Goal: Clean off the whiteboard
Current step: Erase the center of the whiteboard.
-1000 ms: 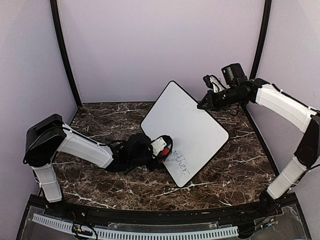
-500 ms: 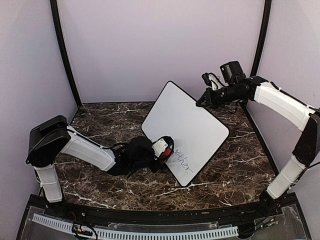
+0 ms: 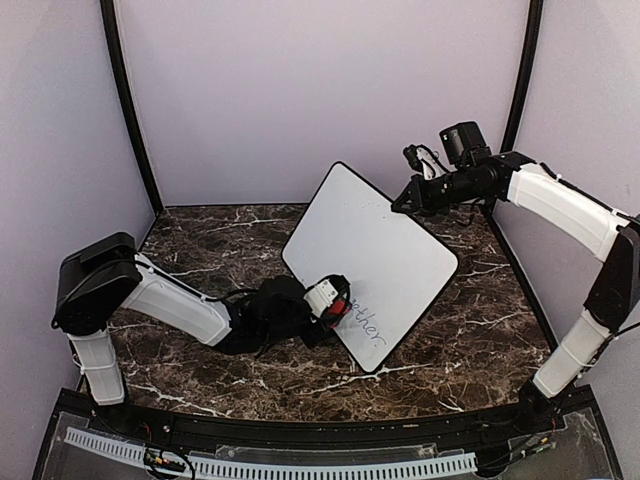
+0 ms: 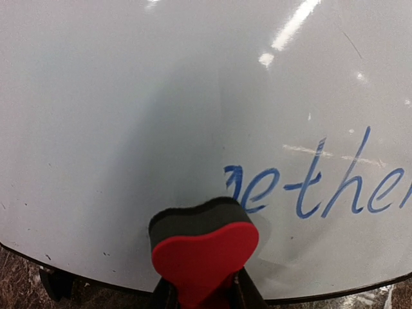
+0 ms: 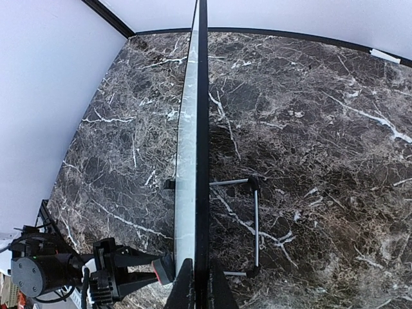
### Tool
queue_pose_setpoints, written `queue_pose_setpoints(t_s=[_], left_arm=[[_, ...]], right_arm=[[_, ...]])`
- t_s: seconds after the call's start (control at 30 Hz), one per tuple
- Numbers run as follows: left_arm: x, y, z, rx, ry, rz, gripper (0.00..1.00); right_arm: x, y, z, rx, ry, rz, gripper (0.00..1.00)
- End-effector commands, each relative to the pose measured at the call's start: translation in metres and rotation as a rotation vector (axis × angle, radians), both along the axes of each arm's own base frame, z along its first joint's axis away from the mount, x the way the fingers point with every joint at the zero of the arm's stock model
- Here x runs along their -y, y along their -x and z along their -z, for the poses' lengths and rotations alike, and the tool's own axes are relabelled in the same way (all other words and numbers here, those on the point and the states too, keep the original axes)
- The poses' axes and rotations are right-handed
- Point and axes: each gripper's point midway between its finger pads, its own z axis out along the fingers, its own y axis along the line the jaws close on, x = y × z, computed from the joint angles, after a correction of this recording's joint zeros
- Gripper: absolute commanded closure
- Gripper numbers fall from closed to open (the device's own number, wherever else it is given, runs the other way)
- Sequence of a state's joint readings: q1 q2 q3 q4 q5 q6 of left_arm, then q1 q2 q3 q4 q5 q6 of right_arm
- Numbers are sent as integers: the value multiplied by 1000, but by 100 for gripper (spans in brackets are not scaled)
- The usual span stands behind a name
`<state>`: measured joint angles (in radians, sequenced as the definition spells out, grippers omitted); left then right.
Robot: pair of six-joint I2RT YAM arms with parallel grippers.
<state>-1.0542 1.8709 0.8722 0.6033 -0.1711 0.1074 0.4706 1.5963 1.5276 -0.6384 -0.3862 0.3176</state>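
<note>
Spreading across the floor of the cell, the dark marble table (image 3: 470, 340) carries 1 large object: the whiteboard (image 3: 380, 250). It stands propped up and tilted near the middle of the table, a little right of centre. 1 rounded corner points up toward the rear wall and another points down toward the near edge.

From the right wrist camera the board appears edge-on, a thin black line running up the picture. The right gripper (image 3: 400, 207) is clenched on the board's upper right edge, with 1 finger on each face. The left gripper (image 3: 335, 298) reaches in low from the left and grasps an eraser at the board's lower left edge.

A thin wire stand (image 5: 254, 225) lies on the marble just behind the board. The eraser (image 4: 203, 248) is a heart-shaped block, red on the back, with its dark foam side against the white surface. Just to its right runs blue handwriting (image 4: 315, 190) that reads like "ether", with 1 partly wiped letter before it.
</note>
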Motion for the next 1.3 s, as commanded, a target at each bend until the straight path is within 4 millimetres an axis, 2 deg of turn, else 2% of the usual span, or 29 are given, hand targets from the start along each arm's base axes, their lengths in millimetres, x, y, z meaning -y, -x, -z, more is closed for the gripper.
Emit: queue_pose_setpoints(t_s=[0.0,0.13,0.2,0.3,0.43,0.6,0.73,0.97,1.07,1.27], left_arm=[[30,49,-10,-57,89,195,100],[28,51,-5,-58,82,203,100],[22,42,0,-44,54,145,100],[4,13,1,27,3,-3,100],[-18,-16,-3,60,-24,-101,100],[-35,-44,-14,100,-29,-174,100],[-40,-57,-19,117,-29,-184,100],[-17,-42,-23,71,19,-61,100],[-3,-25,-25,62,29,3,100],[16,9,-8,36,-3,94,100]], right_arm=[[-13,4,4,-34,-31,-34,100],[-12,4,7,-39,-26,-34,100],[-12,4,7,-40,-26,-37,100],[-12,4,7,-39,-27,-39,100],[-12,5,9,-42,-26,-42,100],[-12,6,12,-45,-25,-43,100],[-12,6,16,-48,-23,-45,100],[-12,6,17,-49,-23,-45,100],[-12,5,17,-50,-21,-45,100],[-11,6,16,-48,-21,-48,100]])
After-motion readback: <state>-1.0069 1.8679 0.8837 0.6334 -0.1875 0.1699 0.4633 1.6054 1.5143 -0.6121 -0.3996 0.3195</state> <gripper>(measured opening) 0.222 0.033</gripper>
